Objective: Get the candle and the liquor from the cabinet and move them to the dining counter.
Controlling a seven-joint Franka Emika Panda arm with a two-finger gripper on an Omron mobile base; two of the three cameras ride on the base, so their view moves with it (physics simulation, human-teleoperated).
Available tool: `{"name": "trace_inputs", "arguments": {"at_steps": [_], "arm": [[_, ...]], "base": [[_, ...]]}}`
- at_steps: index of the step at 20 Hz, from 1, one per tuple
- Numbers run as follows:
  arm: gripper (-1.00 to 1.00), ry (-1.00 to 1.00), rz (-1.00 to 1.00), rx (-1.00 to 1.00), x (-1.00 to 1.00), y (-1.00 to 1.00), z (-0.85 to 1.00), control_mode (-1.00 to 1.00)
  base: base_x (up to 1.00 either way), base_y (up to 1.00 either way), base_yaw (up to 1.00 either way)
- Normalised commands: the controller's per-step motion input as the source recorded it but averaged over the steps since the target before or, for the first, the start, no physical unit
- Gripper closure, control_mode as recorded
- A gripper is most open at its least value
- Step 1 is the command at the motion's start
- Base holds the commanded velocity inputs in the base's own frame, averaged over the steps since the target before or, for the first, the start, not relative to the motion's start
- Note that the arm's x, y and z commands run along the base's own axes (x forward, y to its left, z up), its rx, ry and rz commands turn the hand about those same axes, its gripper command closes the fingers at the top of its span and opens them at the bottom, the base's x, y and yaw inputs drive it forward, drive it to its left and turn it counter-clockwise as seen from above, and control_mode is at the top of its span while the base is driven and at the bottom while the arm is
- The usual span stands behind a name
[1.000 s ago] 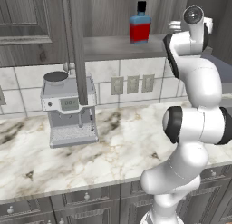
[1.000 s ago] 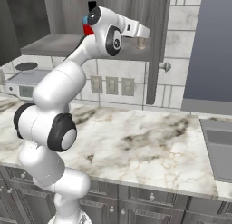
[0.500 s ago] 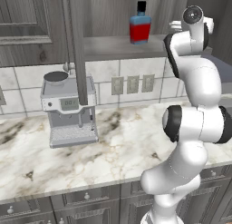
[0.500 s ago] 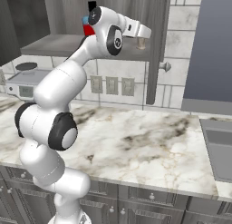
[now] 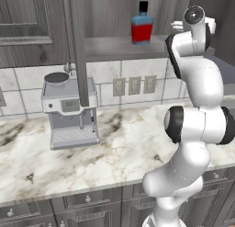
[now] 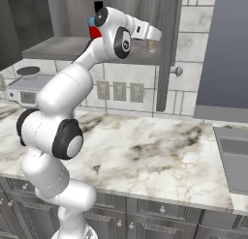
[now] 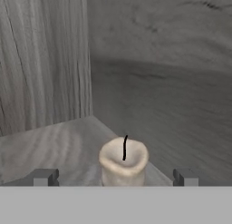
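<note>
In the left base view, the liquor (image 5: 142, 24) is standing upright on the shelf of the open cabinet (image 5: 114, 47), above the coffee machine (image 5: 69, 112). In the right base view, the arm is reaching into the cabinet (image 6: 58, 47), toward the candle (image 6: 151, 45). In the hand view, the jaws (image 7: 115, 177) are standing wide open, holding nothing, with the candle (image 7: 123, 161) sitting between the fingertips (image 7: 44, 177), probably lined up for a grasp.
</note>
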Motion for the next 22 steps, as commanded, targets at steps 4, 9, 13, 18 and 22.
{"name": "trace_inputs", "arguments": {"at_steps": [4,9,13,18,22], "arm": [[-1.0,0.0,0.0,0.0,0.01,0.0,0.0,-1.0],[-1.0,0.0,0.0,0.0,0.08,0.0,0.0,-1.0],[-1.0,0.0,0.0,0.0,0.15,0.0,0.0,-1.0],[-1.0,0.0,0.0,0.0,0.12,-0.02,0.0,-1.0],[-1.0,0.0,0.0,0.0,0.04,-0.02,0.0,-1.0]], "base": [[0.0,0.0,0.0],[0.0,0.0,0.0],[0.0,0.0,0.0],[0.0,0.0,0.0],[0.0,0.0,0.0]]}}
